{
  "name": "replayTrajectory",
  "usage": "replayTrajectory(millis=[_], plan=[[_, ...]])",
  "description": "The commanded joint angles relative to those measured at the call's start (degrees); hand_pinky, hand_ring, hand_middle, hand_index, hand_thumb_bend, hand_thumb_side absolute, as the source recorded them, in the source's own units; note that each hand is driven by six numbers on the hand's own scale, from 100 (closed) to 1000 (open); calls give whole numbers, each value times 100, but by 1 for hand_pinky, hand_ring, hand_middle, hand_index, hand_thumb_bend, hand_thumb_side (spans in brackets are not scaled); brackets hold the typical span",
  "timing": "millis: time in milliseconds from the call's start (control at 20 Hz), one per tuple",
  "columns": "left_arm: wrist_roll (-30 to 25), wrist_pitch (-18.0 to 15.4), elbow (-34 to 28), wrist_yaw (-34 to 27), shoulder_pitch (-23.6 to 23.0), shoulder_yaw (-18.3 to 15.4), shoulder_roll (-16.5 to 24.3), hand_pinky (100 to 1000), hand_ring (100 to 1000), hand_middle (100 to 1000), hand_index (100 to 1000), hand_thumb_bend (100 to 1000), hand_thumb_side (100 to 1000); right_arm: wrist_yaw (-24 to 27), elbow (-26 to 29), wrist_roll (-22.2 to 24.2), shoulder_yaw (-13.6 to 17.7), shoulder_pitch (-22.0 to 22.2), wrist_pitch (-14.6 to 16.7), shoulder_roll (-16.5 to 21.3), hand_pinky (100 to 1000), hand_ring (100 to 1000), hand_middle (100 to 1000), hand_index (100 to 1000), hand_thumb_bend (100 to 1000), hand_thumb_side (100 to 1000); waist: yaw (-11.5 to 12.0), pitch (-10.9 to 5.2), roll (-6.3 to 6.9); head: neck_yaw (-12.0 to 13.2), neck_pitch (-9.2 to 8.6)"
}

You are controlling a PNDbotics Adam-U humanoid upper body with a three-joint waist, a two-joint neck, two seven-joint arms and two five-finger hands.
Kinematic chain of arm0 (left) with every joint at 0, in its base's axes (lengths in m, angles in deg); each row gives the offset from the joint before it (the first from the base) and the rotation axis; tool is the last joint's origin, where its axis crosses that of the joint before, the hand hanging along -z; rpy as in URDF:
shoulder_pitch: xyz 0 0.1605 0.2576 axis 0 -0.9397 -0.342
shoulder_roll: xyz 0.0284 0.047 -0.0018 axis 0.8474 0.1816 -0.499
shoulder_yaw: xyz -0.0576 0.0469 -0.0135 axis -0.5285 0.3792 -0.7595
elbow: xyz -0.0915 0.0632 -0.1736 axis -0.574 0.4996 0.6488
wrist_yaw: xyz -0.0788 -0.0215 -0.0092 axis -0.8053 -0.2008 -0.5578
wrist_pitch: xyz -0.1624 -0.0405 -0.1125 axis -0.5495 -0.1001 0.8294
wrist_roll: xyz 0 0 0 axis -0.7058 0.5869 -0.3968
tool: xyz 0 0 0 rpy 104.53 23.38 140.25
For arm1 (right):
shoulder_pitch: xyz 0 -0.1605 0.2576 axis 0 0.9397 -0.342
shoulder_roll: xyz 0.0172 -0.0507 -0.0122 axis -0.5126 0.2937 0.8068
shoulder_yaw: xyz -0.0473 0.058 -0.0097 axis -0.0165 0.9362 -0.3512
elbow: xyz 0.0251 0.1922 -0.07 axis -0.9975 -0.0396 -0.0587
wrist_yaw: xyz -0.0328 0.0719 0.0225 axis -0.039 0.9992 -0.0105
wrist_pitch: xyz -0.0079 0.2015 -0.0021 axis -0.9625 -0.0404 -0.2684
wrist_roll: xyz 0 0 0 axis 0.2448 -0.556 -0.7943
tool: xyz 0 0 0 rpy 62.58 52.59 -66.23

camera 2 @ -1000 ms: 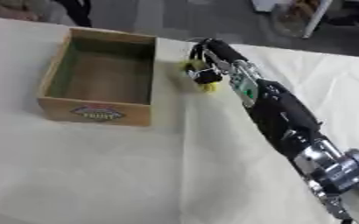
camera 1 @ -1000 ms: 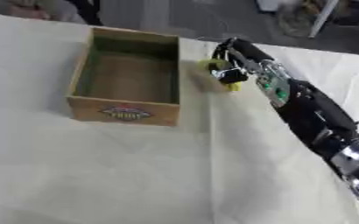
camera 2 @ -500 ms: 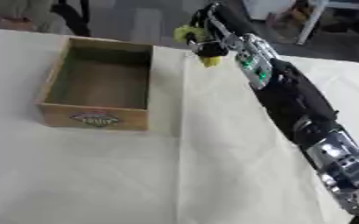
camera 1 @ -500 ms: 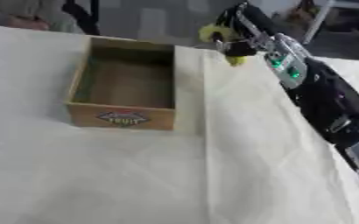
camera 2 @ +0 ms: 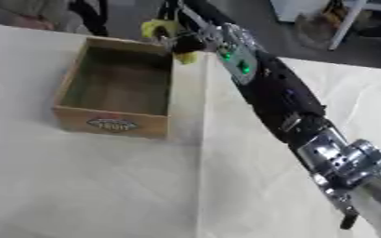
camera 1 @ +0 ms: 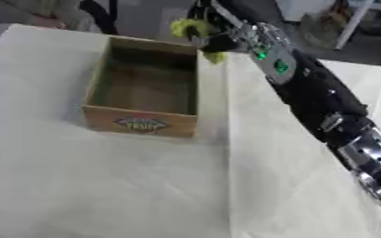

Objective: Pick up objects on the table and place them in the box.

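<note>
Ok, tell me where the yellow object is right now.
The yellow object is held in the right hand, raised at the far right corner of the wooden box, near the top of both views.

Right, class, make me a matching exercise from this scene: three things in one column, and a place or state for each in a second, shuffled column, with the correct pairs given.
Column one:
1. wooden box
2. yellow object
3. right hand

Column two:
A. held above the box's far right corner
B. stands open-topped on the white table, nothing visible inside
C. curled round something yellow at the end of a black arm

Pairs: 1-B, 2-A, 3-C
</note>
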Motion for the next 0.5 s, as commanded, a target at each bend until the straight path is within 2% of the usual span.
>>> replayTrajectory(millis=[50, 300, 500], plan=[[-47, -2, -126, -39, 99, 42, -18, 626, 874, 617, 691, 232, 591, -179, -78, 80, -53, -194, 69, -101, 179, 335, 472, 675, 100, 229, 54, -68, 28, -79, -98], [-76, -1, -139, -52, 140, 65, -51, 626, 873, 617, 691, 233, 591, -581, -272, 160, -188, -216, 234, -365, 238, 378, 527, 714, 100, 262, 145, -22, 20, -140, -132], [-84, 0, -138, -52, 146, 69, -62, 626, 874, 617, 691, 233, 591, -960, -361, 201, -265, -176, 425, -512, 350, 457, 622, 778, 100, 300, 126, -10, 14, -148, -117]])
